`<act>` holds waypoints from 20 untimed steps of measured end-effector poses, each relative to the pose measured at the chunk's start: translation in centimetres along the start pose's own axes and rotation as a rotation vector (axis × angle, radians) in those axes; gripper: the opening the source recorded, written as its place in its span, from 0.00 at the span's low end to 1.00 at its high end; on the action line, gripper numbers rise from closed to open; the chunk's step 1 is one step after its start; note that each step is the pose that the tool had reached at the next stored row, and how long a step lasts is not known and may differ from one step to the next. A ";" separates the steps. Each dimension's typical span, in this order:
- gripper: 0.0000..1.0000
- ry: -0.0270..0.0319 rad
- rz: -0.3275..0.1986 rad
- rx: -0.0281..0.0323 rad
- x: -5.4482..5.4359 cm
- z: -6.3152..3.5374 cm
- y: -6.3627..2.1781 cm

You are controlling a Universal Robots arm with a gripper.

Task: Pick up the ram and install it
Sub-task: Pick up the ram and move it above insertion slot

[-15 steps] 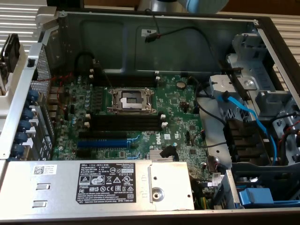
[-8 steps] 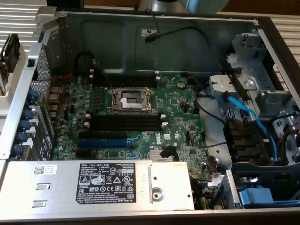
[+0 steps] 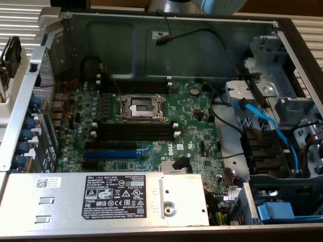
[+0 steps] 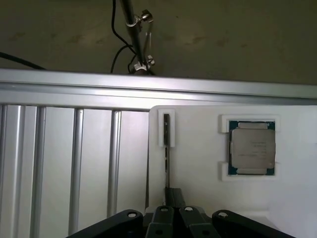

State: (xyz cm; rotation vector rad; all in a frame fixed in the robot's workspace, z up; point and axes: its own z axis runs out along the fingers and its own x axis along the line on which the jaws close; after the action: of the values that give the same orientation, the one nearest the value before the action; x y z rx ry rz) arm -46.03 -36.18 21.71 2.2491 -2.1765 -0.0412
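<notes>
The ram (image 4: pixel 167 148) is a thin dark stick standing on edge in a slot of a white holder tray (image 4: pixel 198 193). My gripper (image 4: pixel 173 206) is right over it, fingers (image 4: pixel 162 218) pressed together on the stick around its middle; the part beyond that is hidden behind them. The stick still sits in its slot. In the exterior view, the open computer case shows the green motherboard (image 3: pixel 192 113) with black memory slots (image 3: pixel 133 132) with white end clips, and a bit of my arm (image 3: pixel 217 5) shows above the case's far wall.
A processor chip (image 4: pixel 251 148) lies in a second pocket of the tray. Beside the tray runs a ribbed aluminium surface (image 4: pixel 74 163). The case also holds the open CPU socket (image 3: pixel 141 107), a blue expansion slot (image 3: pixel 112 153), a power supply (image 3: pixel 116 199) and drive bays (image 3: pixel 282 101).
</notes>
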 end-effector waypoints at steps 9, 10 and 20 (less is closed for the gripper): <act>0.10 -0.0002 0.000 -0.0046 0.0 0.21 -0.09; 0.10 -0.0002 0.000 -0.0046 0.0 0.21 -0.09; 0.18 -0.0002 0.000 -0.0047 0.0 0.21 -0.09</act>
State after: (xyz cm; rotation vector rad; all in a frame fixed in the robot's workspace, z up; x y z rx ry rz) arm -45.95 -36.18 21.50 2.2469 -2.1740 -0.0464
